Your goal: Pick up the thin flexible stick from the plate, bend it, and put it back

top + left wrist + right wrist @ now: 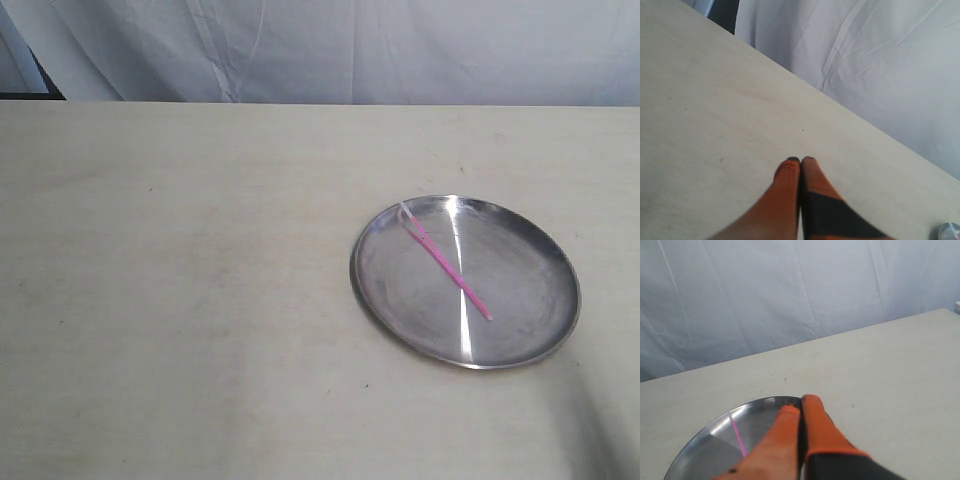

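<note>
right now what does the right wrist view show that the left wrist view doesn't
Only the right wrist view: the right gripper, shut. Only the left wrist view: the left gripper, shut. Both: the pale table, the white cloth behind it, and the steel plate with the pink stick, only a corner of it in the left view.

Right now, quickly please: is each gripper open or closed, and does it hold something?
Left gripper: closed, holding nothing.
Right gripper: closed, holding nothing; the thin flexible stick lies on the plate.
</note>
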